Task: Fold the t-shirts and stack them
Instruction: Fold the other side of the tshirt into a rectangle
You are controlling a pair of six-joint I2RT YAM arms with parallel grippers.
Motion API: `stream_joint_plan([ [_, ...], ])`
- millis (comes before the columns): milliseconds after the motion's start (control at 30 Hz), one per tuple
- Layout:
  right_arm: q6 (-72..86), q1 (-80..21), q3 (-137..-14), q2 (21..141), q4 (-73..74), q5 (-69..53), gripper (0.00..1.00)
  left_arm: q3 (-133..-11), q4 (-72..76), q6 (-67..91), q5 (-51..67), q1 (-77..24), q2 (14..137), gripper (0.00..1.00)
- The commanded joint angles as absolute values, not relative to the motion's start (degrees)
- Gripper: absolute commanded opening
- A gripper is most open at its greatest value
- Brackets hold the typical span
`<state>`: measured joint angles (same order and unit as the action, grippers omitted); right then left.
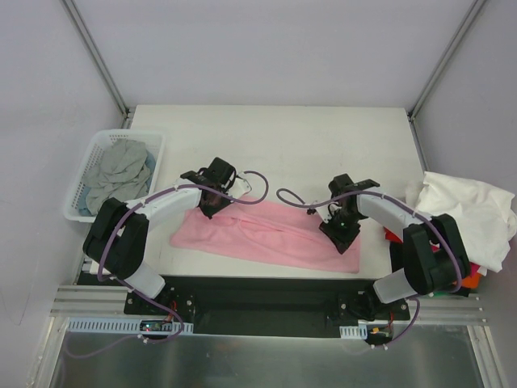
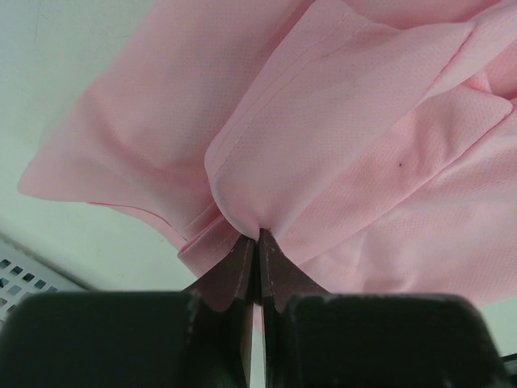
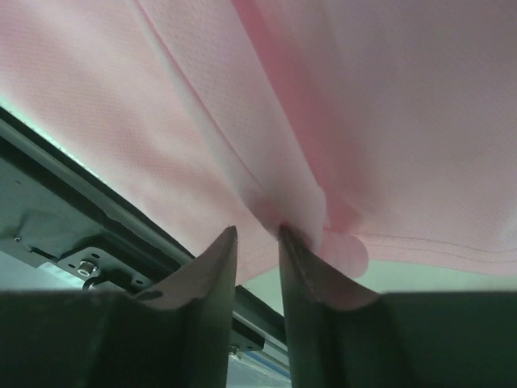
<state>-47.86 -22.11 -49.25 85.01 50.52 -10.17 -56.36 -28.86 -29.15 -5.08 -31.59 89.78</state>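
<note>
A light pink, soft cloth short-sleeved t-shirt (image 1: 266, 234) lies on the white rectangular table (image 1: 275, 137). It is gathered into a long flat band that runs from about 9 o'clock to about 4 o'clock of the table's middle, close to the near edge.

The left gripper (image 1: 214, 198) sits at the band's far edge, toward its 9 o'clock end. In the left wrist view the left gripper (image 2: 257, 242) has its two dark fingers (image 2: 234, 271) pressed together, with a raised fold of the pink shirt (image 2: 323, 145) pinched between their tips. The cloth fans away from the pinch toward 12 o'clock. Bare table (image 2: 48, 73) shows at 10 o'clock.

The right gripper (image 1: 343, 234) is at the band's 4 o'clock end, over the cloth. In the right wrist view the right gripper (image 3: 258, 234) has its fingers (image 3: 214, 275) standing a little apart, with a narrow gap between them. A hemmed fold of the pink shirt (image 3: 363, 97) rests just at the tip of one finger and is not clamped between the two. The black mounting plate (image 3: 65, 218) shows at 8 o'clock of that view.

At 9 o'clock, off the table's left edge, stands a white plastic lattice basket (image 1: 74, 212) holding crumpled grey cloth t-shirts (image 1: 121, 170). A corner of the basket (image 2: 20, 275) also shows in the left wrist view. At 3 o'clock a rumpled white cloth t-shirt (image 1: 468, 210) is heaped over the table's right edge. A bit of orange and red cloth (image 1: 472, 279) peeks out beneath it at its near side.
</note>
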Motion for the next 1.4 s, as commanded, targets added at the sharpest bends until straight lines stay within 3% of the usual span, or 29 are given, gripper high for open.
stream_joint_plan([
  [0,-49.66,-24.08,-48.52,81.31,53.96,-11.25,0.35,-58.1,-29.71,-28.74,-6.33,-32.25,87.89,0.0],
  [67,-50.01,-24.78,-48.25,80.16,54.84,-11.51,0.44,-57.92,-29.79,-28.65,-6.33,-32.17,87.71,0.0],
  [133,-50.18,-25.4,-48.34,78.14,55.54,-11.78,0.46,-57.75,-29.71,-28.65,-6.33,-32.17,87.71,0.0],
  [400,-48.87,-25.58,-51.59,72.69,55.55,-6.52,0.47,-57.48,-29.62,-28.56,-6.07,-32.26,87.8,0.0],
  [733,-48.69,-24.09,-56.77,78.83,48.26,1.3,0.47,-56.69,-29.62,-28.3,-5.63,-32.25,87.45,0.0],
  [1000,-48.96,-22.59,-57.22,85.43,44.74,-1.3,0.46,-56.25,-29.53,-28.56,-5.62,-32.25,86.84,0.0],
  [1367,-48.16,-23.64,-52.47,82.53,45.26,-2.81,0.46,-55.72,-29.62,-29.27,-6.68,-32.17,85.78,0.0],
])
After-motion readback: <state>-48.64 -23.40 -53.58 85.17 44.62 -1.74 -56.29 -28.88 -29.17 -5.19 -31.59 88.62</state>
